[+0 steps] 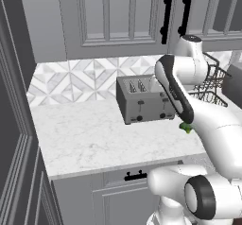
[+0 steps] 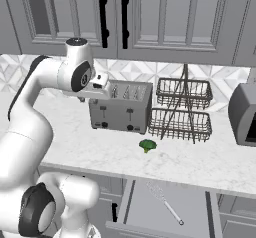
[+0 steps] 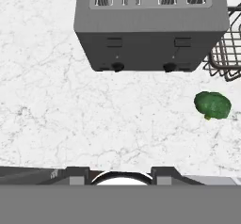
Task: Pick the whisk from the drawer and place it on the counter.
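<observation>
White arm links crowd the lower right of the left base view, rising past a grey toaster [image 1: 144, 99] on the counter [image 1: 94, 139] at centre. A closed cabinet front with a dark handle sits at the bottom.

From the right base view, the arm fills the left side, its wrist at upper centre-left just beside the toaster. At lower centre the drawer [image 2: 200, 209] stands open; the whisk [image 2: 165, 203] lies flat inside, handle running toward lower right, wire head toward upper left. It lies well below and right of the wrist.

Looking down the hand view, marble, the toaster and green broccoli [image 3: 212, 104] at right. The fingers are parted.
</observation>
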